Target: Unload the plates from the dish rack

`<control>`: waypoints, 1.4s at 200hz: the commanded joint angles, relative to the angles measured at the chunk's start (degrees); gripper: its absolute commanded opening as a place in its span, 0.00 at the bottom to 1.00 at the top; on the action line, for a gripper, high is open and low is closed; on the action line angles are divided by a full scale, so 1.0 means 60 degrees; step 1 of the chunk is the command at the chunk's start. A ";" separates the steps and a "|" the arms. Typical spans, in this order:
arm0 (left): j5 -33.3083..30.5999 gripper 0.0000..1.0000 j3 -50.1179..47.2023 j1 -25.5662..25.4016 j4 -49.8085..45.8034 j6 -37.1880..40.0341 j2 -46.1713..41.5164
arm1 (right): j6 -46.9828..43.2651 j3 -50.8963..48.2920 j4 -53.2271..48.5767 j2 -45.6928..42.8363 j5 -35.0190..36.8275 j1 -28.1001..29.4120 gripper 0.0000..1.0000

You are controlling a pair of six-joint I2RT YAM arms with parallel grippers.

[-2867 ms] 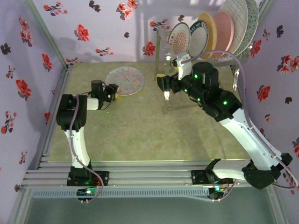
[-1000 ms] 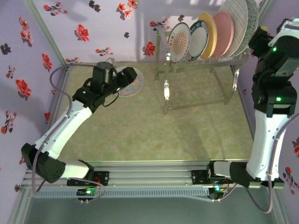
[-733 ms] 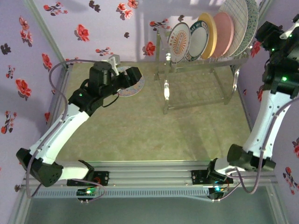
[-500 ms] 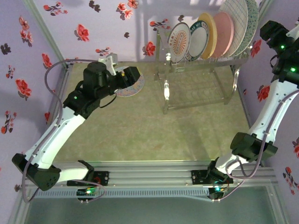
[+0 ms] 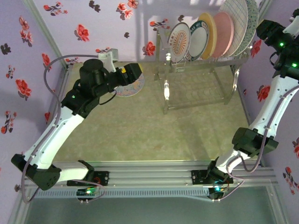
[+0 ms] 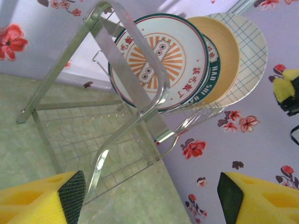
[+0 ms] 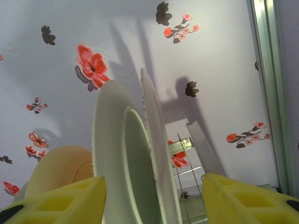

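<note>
One speckled plate [image 5: 134, 87] lies flat on the desk [image 5: 140, 130] — so the job looks barely begun. Six more stand on edge in the top of the dish rack [image 5: 201, 63], from the sunburst plate [image 5: 179, 41] at the front to the teal-flecked plate [image 5: 252, 18] at the far end. The left fingers [image 5: 130, 73] hang spread and empty by the speckled plate, facing the rack. The right fingers [image 7: 60, 200] are up at the rack's far end, spread on either side of the rims of the last two plates [image 7: 117, 163] — not visibly pinching either. That end looks next to go.

Lilac flowered walls [image 5: 93, 18] around a greenish tabletop [image 5: 140, 130]
</note>
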 commanded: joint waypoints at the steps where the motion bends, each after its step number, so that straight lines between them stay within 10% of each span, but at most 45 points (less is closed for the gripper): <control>1: 0.0191 0.77 0.0335 -0.0089 0.0313 0.0172 0.0131 | -0.0510 0.0335 -0.0390 0.0332 -0.0158 0.0145 0.56; 280: 0.0469 0.86 0.2059 -0.1243 0.2850 0.1857 0.0703 | -0.2265 0.1765 -0.1409 0.1800 0.0665 0.1500 0.04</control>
